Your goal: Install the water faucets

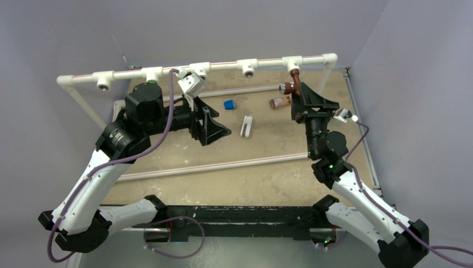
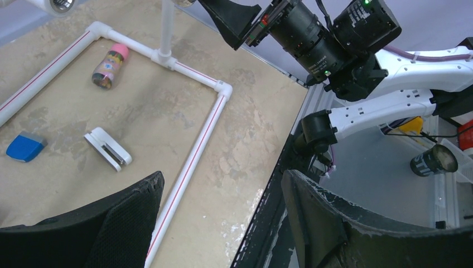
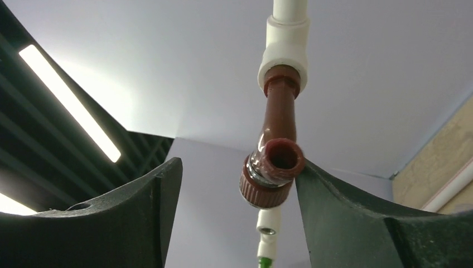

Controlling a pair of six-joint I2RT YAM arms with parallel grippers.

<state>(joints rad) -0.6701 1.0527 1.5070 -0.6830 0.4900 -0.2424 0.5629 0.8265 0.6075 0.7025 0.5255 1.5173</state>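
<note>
Right wrist: green piece [image 3: 265, 261] cut by bottom edge, too small to identify. Left wrist: pipe fitting [image 2: 56, 4] cropped top-left.

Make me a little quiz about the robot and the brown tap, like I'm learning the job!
1. True or false: the brown faucet is plugged into a white tee fitting.
2. What colour is the small block on the table? A red, B blue, C yellow.
3. Fill in: the left claw holds ____.
Key: 1 true; 2 B; 3 nothing.
</note>
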